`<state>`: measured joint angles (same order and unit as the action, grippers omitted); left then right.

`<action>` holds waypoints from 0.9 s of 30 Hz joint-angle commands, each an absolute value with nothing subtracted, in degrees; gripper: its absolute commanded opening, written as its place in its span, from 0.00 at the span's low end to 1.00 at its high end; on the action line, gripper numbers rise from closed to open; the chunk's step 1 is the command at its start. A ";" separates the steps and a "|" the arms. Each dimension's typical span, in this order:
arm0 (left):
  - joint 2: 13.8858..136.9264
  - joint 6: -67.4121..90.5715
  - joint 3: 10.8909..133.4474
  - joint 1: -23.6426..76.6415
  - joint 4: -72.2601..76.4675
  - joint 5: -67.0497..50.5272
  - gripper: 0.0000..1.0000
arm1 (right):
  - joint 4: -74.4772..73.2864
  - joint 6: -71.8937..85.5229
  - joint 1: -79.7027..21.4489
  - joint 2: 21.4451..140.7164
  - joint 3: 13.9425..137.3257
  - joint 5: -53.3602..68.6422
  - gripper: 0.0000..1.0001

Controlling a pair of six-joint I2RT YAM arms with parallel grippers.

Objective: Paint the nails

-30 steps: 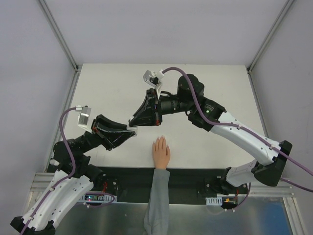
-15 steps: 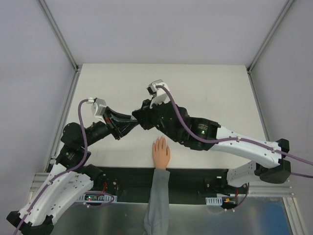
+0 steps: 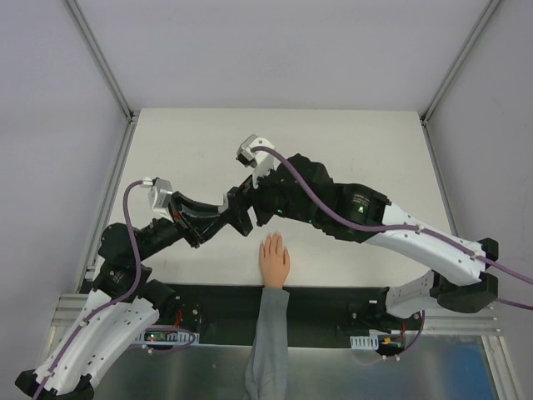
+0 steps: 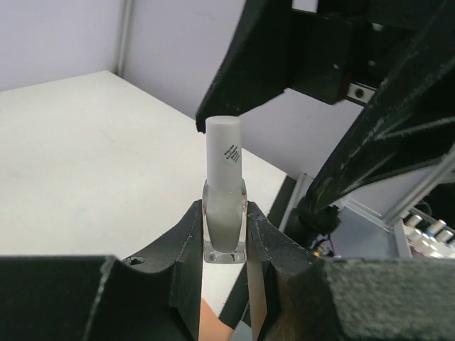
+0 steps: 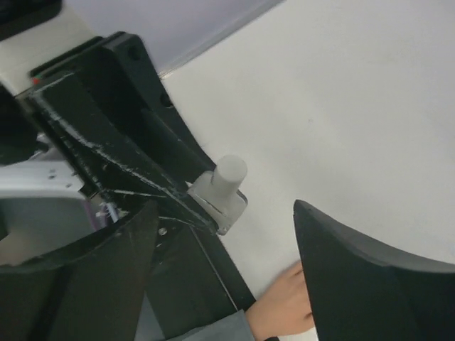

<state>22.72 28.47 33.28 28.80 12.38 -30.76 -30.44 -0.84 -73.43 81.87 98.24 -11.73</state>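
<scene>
One white rectangular table is filling the view. Above it the black-and-white left arm and right arm are hanging tip to tip, just beyond the peach mannequin hand lying flat in its grey sleeve at the near edge. The left gripper is clamping the small clear bottle upright. The right gripper is gaping wide and holding nothing, its jaws flanking the white cylindrical cap (apparently without contact). Uncapping looks like the step in hand, so the next move is calling for those jaws to close squarely on the cap and twist. The nails are pointing away from the bases and are too small to judge.
</scene>
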 commanded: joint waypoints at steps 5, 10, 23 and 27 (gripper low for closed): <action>21.09 36.29 35.77 28.65 19.77 -45.16 0.00 | -19.10 -4.67 -62.59 75.85 93.52 34.26 0.83; 20.57 37.44 35.77 28.65 21.53 -46.14 0.00 | -9.94 1.93 -57.66 77.95 91.93 46.31 0.67; 21.18 40.52 36.21 28.65 28.21 -47.11 0.00 | -5.10 3.08 -57.74 80.68 90.27 51.42 0.48; 21.80 39.99 36.56 28.65 29.00 -46.23 0.00 | -4.48 3.25 -57.74 81.12 89.56 51.50 0.33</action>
<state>21.30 39.46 33.85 28.80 23.68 -46.11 -8.64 2.90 -57.58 80.77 89.78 48.86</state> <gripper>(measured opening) 0.227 0.395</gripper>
